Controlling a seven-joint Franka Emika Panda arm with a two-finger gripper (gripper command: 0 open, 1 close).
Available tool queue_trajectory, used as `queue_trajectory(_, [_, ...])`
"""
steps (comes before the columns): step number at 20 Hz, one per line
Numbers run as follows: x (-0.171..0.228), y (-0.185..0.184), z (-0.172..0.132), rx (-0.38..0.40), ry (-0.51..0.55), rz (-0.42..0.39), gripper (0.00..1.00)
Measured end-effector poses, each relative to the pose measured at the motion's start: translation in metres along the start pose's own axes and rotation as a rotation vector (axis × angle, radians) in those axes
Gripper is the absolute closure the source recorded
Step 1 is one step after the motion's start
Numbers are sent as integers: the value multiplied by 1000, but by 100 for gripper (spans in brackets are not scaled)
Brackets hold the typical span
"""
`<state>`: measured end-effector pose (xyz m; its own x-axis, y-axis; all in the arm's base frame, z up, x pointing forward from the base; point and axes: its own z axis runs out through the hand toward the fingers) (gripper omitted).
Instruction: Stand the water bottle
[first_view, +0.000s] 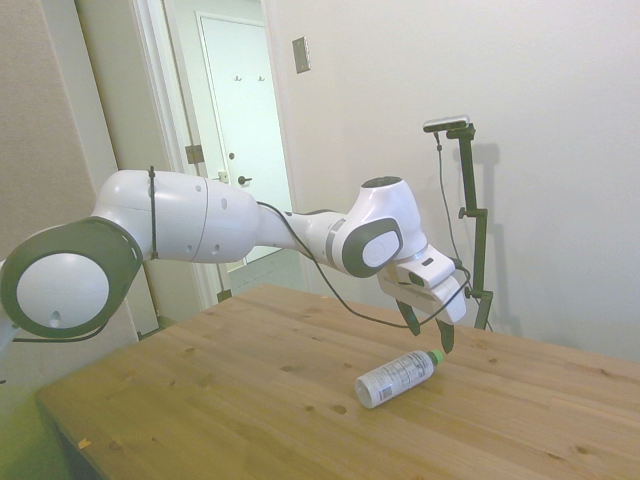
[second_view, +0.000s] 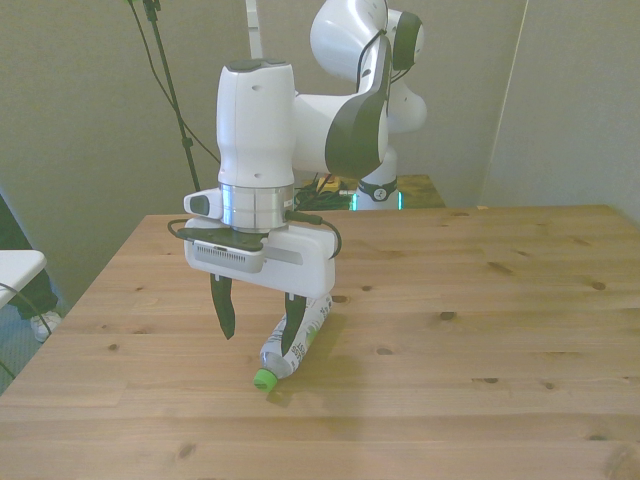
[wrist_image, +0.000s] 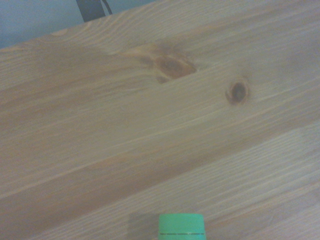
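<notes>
Clear plastic with a white printed label forms the water bottle (second_view: 296, 338), which is seen lying on its side on the wooden table (second_view: 500, 330), its green cap (second_view: 263, 379) turned toward the near edge in the front view. The bottle is placed nearer that edge than the far one, toward the front view's left. The gripper (second_view: 257, 328) is held spread wide just above the cap end, nothing being grasped; one finger is seen in front of the bottle's body. The cap (wrist_image: 181, 227), bare wood and a bit of what lies beyond the table's edge are caught by the wrist view.
</notes>
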<state>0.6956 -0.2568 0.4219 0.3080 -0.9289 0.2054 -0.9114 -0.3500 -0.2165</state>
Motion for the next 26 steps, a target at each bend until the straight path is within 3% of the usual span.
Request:
queue_trajectory(14, [-10,-7,44,-27,-14,59,0])
queue_trajectory(15, [-9,-7,45,-27,-13,60,100])
queue_trajectory(26, [-12,-13,59,-33,-12,62,100])
